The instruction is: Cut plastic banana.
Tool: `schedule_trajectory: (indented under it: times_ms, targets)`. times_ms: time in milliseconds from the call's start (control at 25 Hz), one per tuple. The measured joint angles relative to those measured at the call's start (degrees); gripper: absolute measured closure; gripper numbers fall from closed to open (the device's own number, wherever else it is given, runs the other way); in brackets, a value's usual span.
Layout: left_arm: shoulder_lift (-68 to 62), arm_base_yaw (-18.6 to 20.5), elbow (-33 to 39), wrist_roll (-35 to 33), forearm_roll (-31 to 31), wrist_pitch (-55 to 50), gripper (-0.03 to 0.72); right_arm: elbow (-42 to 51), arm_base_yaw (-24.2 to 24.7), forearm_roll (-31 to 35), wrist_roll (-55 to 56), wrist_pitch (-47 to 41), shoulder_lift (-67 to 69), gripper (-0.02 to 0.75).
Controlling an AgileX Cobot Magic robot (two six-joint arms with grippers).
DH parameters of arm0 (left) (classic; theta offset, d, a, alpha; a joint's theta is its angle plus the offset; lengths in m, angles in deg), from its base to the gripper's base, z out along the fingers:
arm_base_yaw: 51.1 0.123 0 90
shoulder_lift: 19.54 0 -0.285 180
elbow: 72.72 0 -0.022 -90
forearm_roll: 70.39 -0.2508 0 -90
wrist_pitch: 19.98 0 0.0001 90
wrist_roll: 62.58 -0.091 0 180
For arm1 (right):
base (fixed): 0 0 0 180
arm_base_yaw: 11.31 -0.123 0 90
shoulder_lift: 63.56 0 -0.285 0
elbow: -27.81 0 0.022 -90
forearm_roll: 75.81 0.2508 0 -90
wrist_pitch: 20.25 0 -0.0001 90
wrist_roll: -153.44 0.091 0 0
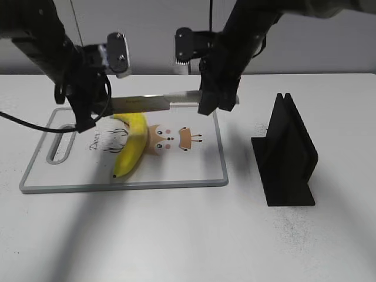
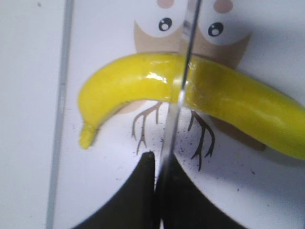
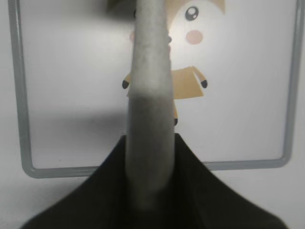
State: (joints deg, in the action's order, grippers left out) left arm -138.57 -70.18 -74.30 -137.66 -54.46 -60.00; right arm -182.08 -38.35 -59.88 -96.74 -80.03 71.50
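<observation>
Both pincers clamped on knife, blade across plastic banana.

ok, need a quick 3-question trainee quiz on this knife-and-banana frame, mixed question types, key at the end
1. True or false: the plastic banana lies on the cutting board.
2. Multiple choice: which gripper holds the knife by its handle? A) left gripper B) right gripper C) neither
3. Fill in: right of the board stands a black knife ____.

Key: 1 true. 2 B; the left gripper grips the blade tip end. 3 stand.
</observation>
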Motion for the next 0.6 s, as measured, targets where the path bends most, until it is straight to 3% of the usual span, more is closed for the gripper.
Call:
schedule_trajectory:
  times_ms: [320,600]
  targets:
    - [12.52,-0.13,0.04,0.0,-0.5,-5.53,0.691,0.0,0.0,1.06,-0.11,-3.67,-8.84,0.572]
    - [14.92,-0.19,0.11,0.0,-0.07,-6.26,0.691,-0.06,-0.26,1.11,-0.04,-4.42,-10.88,0.572]
